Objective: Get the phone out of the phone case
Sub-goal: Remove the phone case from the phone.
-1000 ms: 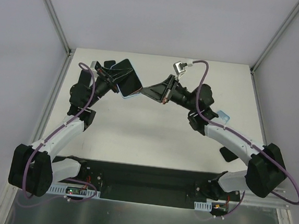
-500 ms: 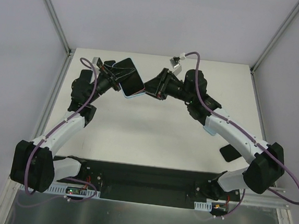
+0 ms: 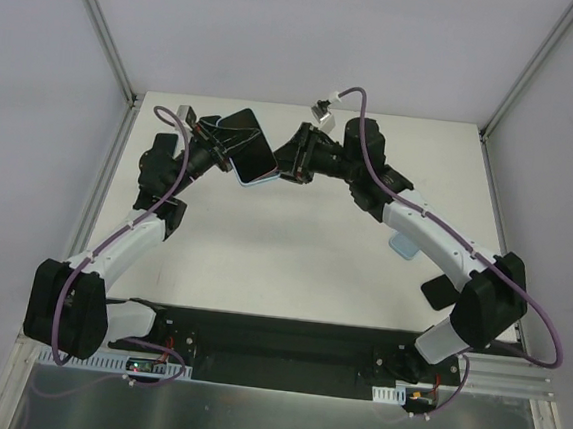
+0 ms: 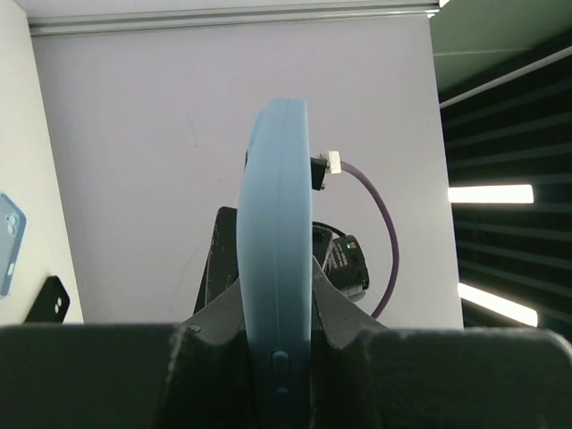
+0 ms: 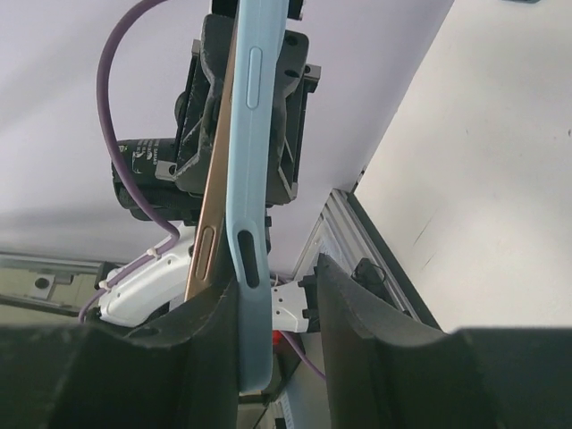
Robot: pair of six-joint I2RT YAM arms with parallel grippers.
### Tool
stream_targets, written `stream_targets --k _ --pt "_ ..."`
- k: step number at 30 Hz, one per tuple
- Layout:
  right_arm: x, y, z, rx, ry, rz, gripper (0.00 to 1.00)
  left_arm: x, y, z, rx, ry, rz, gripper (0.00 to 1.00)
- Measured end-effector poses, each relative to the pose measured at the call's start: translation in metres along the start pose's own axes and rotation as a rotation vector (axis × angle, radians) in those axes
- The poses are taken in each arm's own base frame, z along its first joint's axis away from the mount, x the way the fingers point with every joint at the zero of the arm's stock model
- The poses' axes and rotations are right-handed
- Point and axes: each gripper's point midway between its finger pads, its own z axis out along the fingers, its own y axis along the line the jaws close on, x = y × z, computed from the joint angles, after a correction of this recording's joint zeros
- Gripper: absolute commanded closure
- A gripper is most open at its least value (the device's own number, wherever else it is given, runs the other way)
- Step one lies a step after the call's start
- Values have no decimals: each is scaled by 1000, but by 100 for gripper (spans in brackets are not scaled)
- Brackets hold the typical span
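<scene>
Left wrist view: the case [image 4: 275,268] shows only its edge, lower end cropped; a second case [image 4: 7,243] is cut by the left border. Right wrist view: the phone's [image 5: 213,223] lower end is hidden behind the right hand's [image 5: 275,277] finger [image 5: 206,357], top cropped.

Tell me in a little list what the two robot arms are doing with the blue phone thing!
Object: phone inside a light blue phone case
Where: held up above the table
Left gripper: clamped shut on the phone case
Right gripper: open, fingers either side of the case's end
Phone out yet: no, only its gold edge shows beside the case
Also on the table: spare blue case
</scene>
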Motion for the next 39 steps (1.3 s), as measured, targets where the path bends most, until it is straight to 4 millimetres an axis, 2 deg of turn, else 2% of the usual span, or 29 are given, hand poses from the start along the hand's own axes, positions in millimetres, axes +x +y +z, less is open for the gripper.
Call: stream_targets --k 8,11,12,14,21,22,25,26,28,29,32,33,39 --pt "5 4 12 -58 111 -13 66 5 -7 5 64 61 34 100" --pt "8 12 12 -93 143 -26 82 10 -14 5 89 93 67 100" --pt "8 14 11 -103 149 -32 97 12 -16 5 94 104 79 100" --pt "10 19 10 -121 159 -43 99 14 -16 5 98 118 96 100" --pt "15 12 5 -109 145 -48 99 18 -8 5 82 159 109 72" --pt "16 10 4 -105 145 -49 99 20 -6 5 75 171 108 64" --pt "23 -2 0 -85 140 -46 99 28 3 3 45 223 100 50" --pt "25 -6 -1 -76 140 -41 99 31 6 2 37 244 99 40" --pt "27 -15 -2 -55 130 -40 99 39 8 2 31 274 100 27" --pt "31 -20 -2 -45 137 -36 99 46 11 2 25 299 100 18" --pt "35 -33 -4 -15 136 -19 99 51 16 1 12 327 102 8" --pt "35 -36 -5 -8 134 -16 98 52 17 1 8 332 102 1" --pt "38 -46 -11 48 108 -39 99 58 29 -3 -46 363 99 1"
